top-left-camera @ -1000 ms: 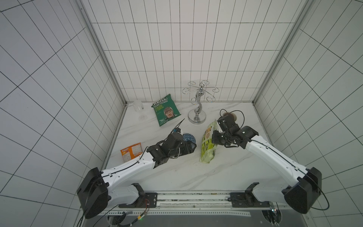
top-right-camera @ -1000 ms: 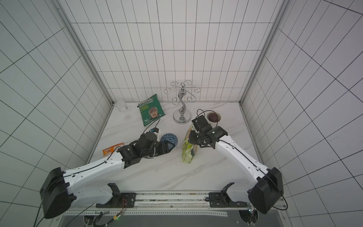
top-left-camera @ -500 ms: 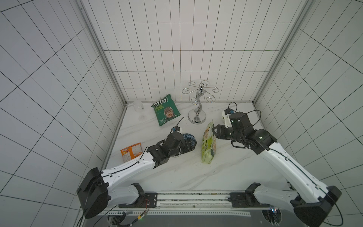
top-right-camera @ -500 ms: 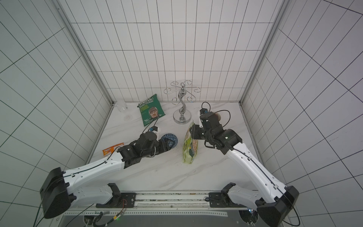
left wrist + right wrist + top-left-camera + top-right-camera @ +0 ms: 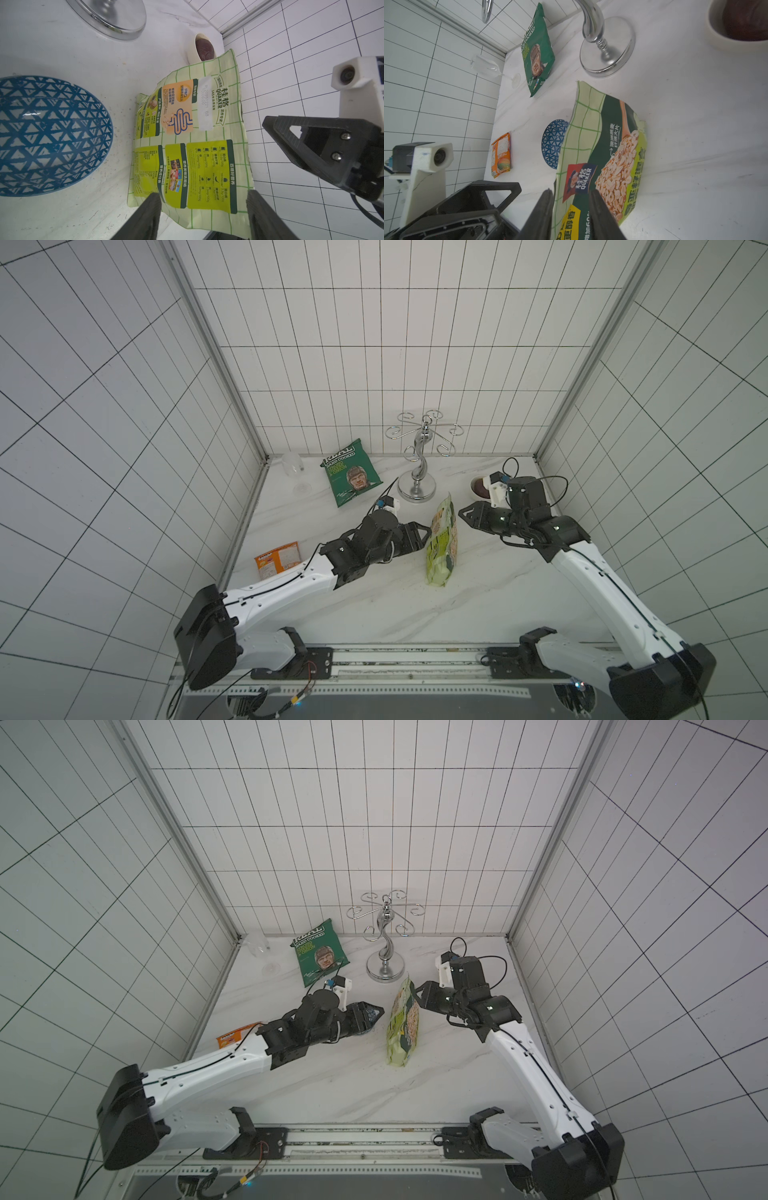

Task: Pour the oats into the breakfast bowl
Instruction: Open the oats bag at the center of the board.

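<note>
The lime-green and yellow oats pouch (image 5: 442, 547) stands upright mid-table in both top views; the oats themselves are hidden inside it. Just left of it, the blue-and-white breakfast bowl (image 5: 47, 135) sits mostly under my left arm, with a sliver (image 5: 371, 1020) showing. My left gripper (image 5: 422, 533) is open wide at the pouch's left face. In the left wrist view (image 5: 203, 195) the pouch's (image 5: 193, 149) lower panels lie just beyond the fingertips. My right gripper (image 5: 467, 516) stands open at the pouch's upper right edge, which is just clear of its spread fingers (image 5: 571, 192).
A dark green crisp bag (image 5: 351, 479) and a chrome stand (image 5: 417, 485) are at the back. A cream bowl (image 5: 480, 487) sits behind my right wrist. An orange packet (image 5: 277, 566) lies at the left edge. A wine glass (image 5: 295, 470) lies in the back left corner.
My right gripper has let go of the pouch and risen to its upper edge. The pouch now stands straighter. My left gripper has slid right over the bowl up to the pouch.
</note>
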`<move>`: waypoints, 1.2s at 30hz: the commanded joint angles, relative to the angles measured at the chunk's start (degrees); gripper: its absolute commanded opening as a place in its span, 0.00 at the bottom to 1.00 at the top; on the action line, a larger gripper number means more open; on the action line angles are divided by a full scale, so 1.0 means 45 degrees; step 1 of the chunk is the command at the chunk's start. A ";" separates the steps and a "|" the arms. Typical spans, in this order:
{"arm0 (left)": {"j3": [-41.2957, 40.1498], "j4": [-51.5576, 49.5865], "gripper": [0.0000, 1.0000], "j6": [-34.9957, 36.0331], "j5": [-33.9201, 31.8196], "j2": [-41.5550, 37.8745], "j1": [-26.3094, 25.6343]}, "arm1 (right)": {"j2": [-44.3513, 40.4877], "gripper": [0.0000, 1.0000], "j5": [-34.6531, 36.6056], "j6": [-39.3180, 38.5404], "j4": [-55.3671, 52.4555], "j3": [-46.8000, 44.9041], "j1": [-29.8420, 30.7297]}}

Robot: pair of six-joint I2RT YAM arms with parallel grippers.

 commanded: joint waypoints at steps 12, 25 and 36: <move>0.0224 0.0296 0.65 0.0203 0.0115 0.0264 -0.0218 | 0.0666 0.25 -0.1042 0.0088 0.0872 -0.0472 0.0357; 0.0081 0.0274 0.66 0.0133 0.0049 0.0191 -0.0277 | 0.0937 0.20 -0.0505 0.0006 0.0738 -0.0626 0.0606; 0.0041 0.0243 0.66 0.0105 -0.0065 0.0146 -0.0307 | 0.0575 0.21 -0.0407 -0.0039 0.0687 -0.0754 0.0627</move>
